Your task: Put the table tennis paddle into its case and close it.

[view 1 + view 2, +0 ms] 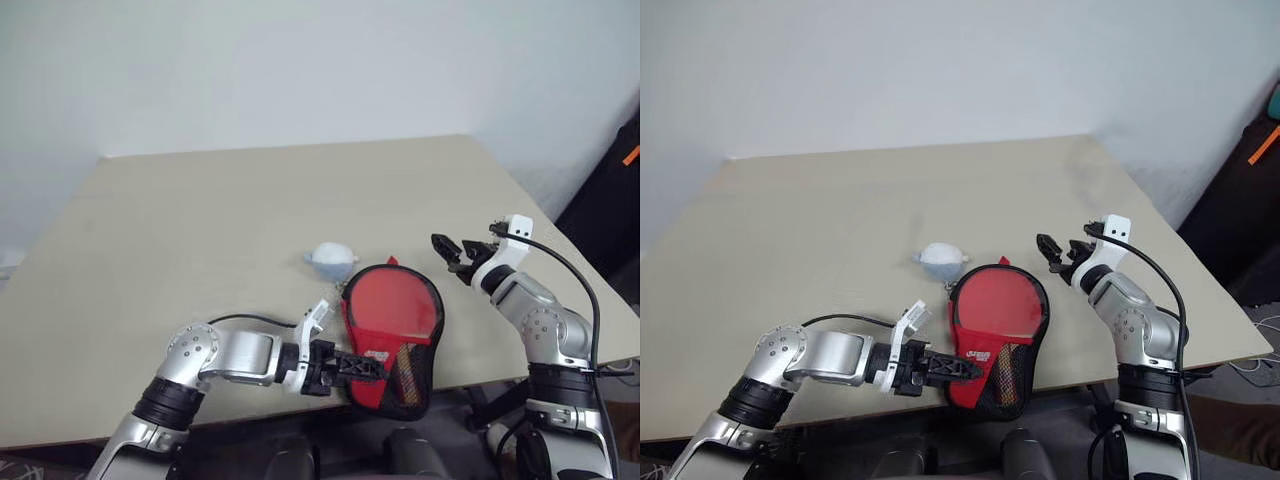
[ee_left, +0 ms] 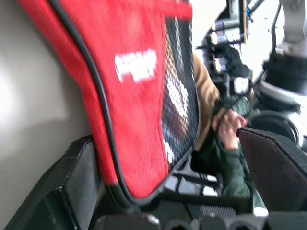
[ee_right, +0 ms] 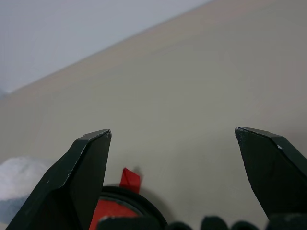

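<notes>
Here, at the table's point(image 1: 200, 200) near edge:
Case point(image 1: 392, 310): red face up, narrow mesh end overhanging the edge.
Paddle: seemingly inside, handle dim behind mesh.
Left gripper point(image 1: 372, 368): fingers spread, flanking the narrow end.
Right gripper point(image 1: 447, 251): spread, empty, beside the case.
Whitish lump point(image 1: 330, 260): just beyond.

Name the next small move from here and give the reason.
Probably lift the left gripper off the case and toward its round end. Its narrow end overhangs the near edge, and the left fingers stand open on either side of that end, gripping nothing. The right gripper hovers open just beside the case's round end.
</notes>
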{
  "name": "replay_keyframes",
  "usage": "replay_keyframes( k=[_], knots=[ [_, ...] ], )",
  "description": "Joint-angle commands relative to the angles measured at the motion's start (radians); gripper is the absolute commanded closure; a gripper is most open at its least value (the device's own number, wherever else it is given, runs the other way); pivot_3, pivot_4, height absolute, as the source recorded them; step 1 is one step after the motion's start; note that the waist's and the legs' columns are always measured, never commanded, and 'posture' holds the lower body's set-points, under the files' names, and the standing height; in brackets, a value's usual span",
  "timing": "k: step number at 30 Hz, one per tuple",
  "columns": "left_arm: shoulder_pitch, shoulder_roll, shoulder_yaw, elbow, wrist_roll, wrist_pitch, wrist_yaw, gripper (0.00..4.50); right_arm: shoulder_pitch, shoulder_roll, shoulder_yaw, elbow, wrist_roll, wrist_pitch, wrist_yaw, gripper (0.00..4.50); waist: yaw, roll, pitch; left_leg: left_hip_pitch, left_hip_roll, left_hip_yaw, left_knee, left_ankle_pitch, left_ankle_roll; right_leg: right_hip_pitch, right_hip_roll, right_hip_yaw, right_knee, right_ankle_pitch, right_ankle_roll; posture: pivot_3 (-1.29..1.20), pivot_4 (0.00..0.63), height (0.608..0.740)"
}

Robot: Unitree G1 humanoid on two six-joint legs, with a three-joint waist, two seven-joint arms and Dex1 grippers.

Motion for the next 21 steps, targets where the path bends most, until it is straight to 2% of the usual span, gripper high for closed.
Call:
replay_keyframes(
  k=[1, 4, 7, 9, 14, 18, 21],
  knots=[
    [-0.036, 0.040, 0.076, -0.016, 0.243, -0.090, -0.070, 0.07, -0.034, -0.017, -0.029, -0.037, 0.029, -0.025, 0.034, 0.00, 0.000, 0.000, 0.000, 0.000, 0.000, 0.000, 0.000, 0.000, 0.000, 0.000, 0.000, 0.000, -0.001, 0.000, 0.000, 0.00, 0.000, 0.740],
    [-0.076, 0.105, 0.060, -0.128, 0.465, -0.139, -0.280, 0.07, -0.046, -0.036, -0.045, -0.044, 0.051, -0.023, 0.074, 0.00, -0.001, 0.000, 0.000, 0.000, 0.000, 0.000, -0.001, 0.000, -0.001, -0.002, 0.000, 0.000, -0.001, 0.000, -0.001, 0.00, 0.000, 0.740],
    [-0.115, 0.148, -0.044, -0.219, 0.758, -0.278, -0.473, 0.07, -0.062, -0.069, -0.013, -0.040, 0.041, -0.025, 0.128, 0.00, 0.000, 0.000, 0.000, -0.001, 0.000, 0.001, -0.002, 0.001, -0.002, -0.004, 0.000, 0.001, -0.001, 0.001, -0.001, 0.00, 0.000, 0.740],
    [-0.148, 0.122, -0.090, -0.215, 0.894, -0.355, -0.560, 0.07, -0.081, -0.086, 0.021, -0.017, 0.020, -0.026, 0.154, 0.00, 0.001, 0.001, 0.000, -0.002, -0.001, 0.002, -0.002, 0.001, -0.002, -0.003, 0.000, 0.001, -0.003, 0.001, -0.001, 0.00, 0.000, 0.740],
    [-0.232, 0.002, -0.142, -0.206, 1.017, -0.390, -0.727, 0.07, -0.170, -0.103, 0.098, 0.098, -0.059, -0.065, 0.209, 0.00, 0.001, 0.000, 0.000, -0.007, -0.001, 0.000, -0.004, 0.003, 0.003, -0.001, 0.000, 0.001, -0.010, 0.002, 0.001, 0.00, 0.000, 0.740],
    [-0.256, -0.080, -0.256, -0.101, 1.212, -0.437, -0.783, 0.07, -0.245, -0.095, 0.130, 0.195, -0.102, -0.100, 0.231, 0.00, 0.001, 0.001, 0.000, -0.007, -0.001, 0.000, -0.006, 0.002, 0.005, -0.001, 0.000, 0.001, -0.010, 0.003, 0.003, 0.00, 0.000, 0.740],
    [-0.243, -0.098, -0.351, -0.013, 1.371, -0.527, -0.847, 0.07, -0.290, -0.085, 0.152, 0.250, -0.119, -0.118, 0.256, 0.00, 0.000, 0.001, 0.000, -0.008, -0.001, -0.001, -0.006, 0.003, 0.005, -0.002, 0.000, 0.001, -0.010, 0.003, 0.003, 0.00, 0.000, 0.740]
  ],
)
